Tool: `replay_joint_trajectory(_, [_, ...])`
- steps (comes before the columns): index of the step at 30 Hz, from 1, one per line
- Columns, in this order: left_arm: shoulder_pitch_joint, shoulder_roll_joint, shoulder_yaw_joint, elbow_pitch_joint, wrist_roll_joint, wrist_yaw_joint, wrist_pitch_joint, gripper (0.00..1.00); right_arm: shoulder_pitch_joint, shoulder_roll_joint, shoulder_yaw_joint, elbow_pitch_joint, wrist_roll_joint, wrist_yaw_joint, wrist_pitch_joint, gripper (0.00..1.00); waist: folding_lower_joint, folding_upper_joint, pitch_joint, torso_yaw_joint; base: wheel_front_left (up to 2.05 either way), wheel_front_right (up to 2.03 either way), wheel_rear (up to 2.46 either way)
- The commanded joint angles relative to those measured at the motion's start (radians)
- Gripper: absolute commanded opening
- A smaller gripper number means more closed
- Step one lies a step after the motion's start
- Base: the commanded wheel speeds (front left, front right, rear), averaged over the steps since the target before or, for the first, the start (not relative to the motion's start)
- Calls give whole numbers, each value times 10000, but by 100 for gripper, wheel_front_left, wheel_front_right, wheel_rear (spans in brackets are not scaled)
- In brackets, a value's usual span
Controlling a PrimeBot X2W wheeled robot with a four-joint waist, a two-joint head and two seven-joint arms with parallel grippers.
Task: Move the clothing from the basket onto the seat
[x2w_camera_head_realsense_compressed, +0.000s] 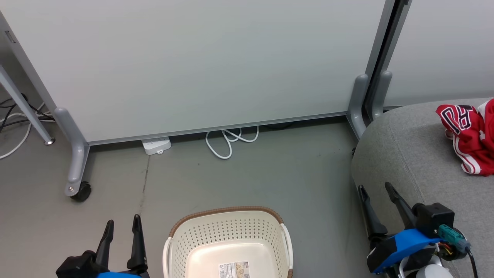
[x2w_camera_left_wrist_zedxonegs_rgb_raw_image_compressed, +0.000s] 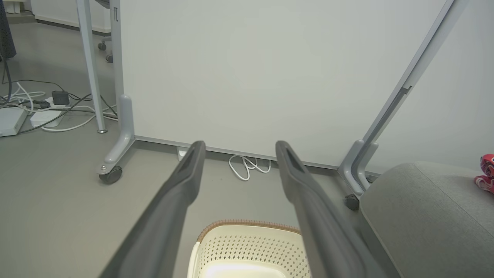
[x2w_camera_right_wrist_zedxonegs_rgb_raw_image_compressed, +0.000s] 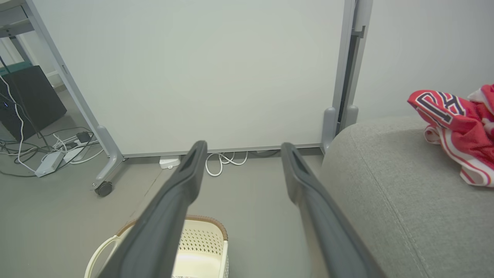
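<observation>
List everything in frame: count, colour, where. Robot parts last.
clothing: one heap, pieces not separable, red with white trim and lettering, on the seat, far right
basket: one, cream with brown rim, on the floor, bottom centre, label showing on its base
seat: one, light grey, right
partition panels: two, pale, on grey legs, behind
caster: one, black, under the left panel's left leg
power strip: one, white, at the left panel's foot
cable loop: one, white, right of the strip
left claw: one, dark fingers, open, lower left
right claw: one, dark fingers, open, by the seat's edge
</observation>
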Motion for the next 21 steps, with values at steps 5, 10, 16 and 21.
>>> replay_joint_trajectory(5, [109, -60, -103, -14, -6, -75, -26, 100, 218, 85, -64, -183, 39, 1, 110, 100, 0, -1, 40, -48, 0, 0, 0])
replay_joint_trajectory(10, [63, -72, -245, 59, -70, -73, -26, 100, 295, 110, -84, -215, 41, 1, 162, 100, 0, -1, 77, -50, 0, 0, 0])
replay_joint_trajectory(16, [81, -158, -323, 366, -108, 8, 44, 0, 258, 90, -82, 124, 29, -2, 189, 0, 0, -1, 90, -48, 0, 0, 0])
replay_joint_trajectory(21, [231, -250, -308, 701, -300, 7, 136, 0, 465, 97, -104, 492, 249, -2, 266, 0, 0, -1, 91, -50, 0, 0, 0])
